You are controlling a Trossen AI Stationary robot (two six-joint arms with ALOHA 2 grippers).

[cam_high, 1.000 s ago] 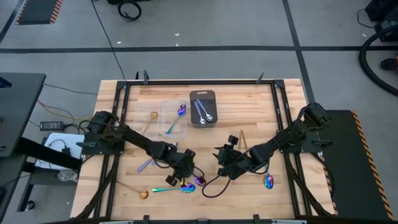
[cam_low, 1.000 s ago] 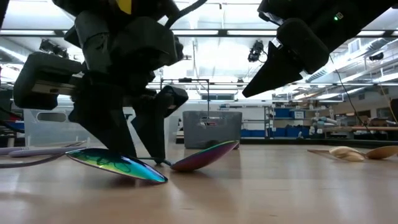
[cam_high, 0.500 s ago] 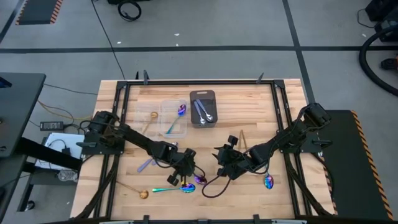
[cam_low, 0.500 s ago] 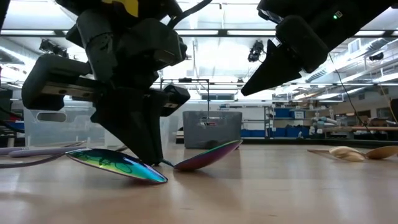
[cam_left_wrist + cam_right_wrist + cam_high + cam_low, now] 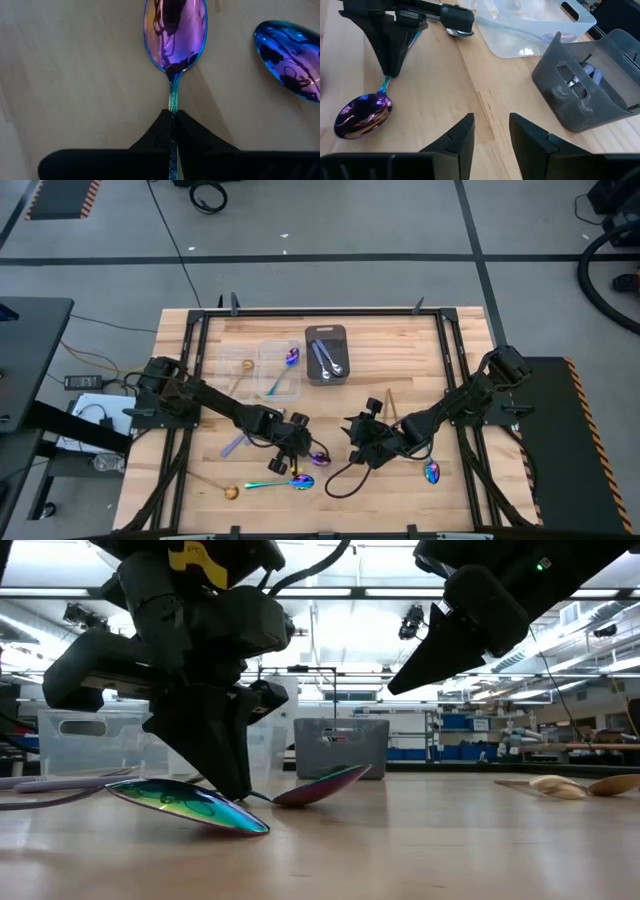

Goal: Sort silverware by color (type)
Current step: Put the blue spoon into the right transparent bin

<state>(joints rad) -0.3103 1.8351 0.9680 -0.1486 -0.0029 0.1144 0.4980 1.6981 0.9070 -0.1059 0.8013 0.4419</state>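
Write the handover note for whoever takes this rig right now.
Left claw: shut on a rainbow spoon at its handle, bowl on the table near the front.
Right claw: open, empty, hovering beside it.
Done: two silver spoons in the gray tray; one rainbow spoon in the clear container.
Left: rainbow spoons at the front edge and on the right, gold ones, the held spoon.

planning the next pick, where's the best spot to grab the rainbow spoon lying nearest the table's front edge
Probably mid-handle, from straight above, fingers across it. The rainbow spoon lies flat with its thin handle bare; the bowl is wide and curved. The left gripper is already pinching another spoon's handle like this.
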